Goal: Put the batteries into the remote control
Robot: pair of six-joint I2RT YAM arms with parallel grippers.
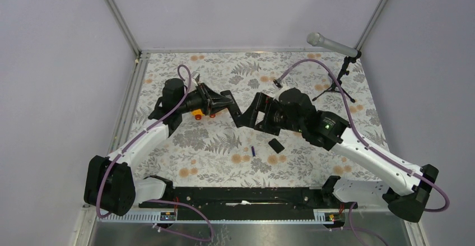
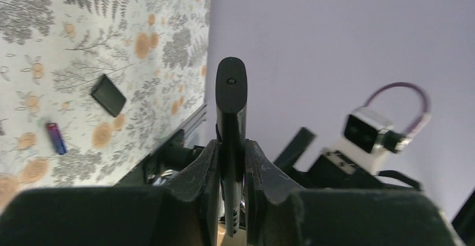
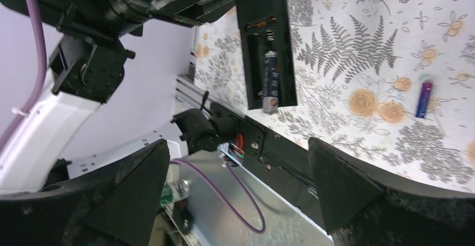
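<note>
Left gripper (image 2: 231,165) clamping remote control (image 2: 231,100), its open bay facing right gripper (image 3: 235,173). Right gripper gaping wide, holding nothing. Purplish-blue battery (image 1: 252,151) lying just nearside of right gripper, long axis running near-to-far. Right arm sitting nearer.

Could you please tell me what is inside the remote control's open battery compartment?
One dark battery lies in one slot of the remote control; the neighbouring slot looks empty, its bottom in shadow.

Pair: left arm (image 1: 137,139), right arm (image 1: 367,153); white shells, black joints, purple cable (image 1: 306,60) each. Matte black left gripper (image 2: 231,146), right gripper (image 3: 236,145). Overhead view, 3 o'clock: green light (image 1: 326,127).
</note>
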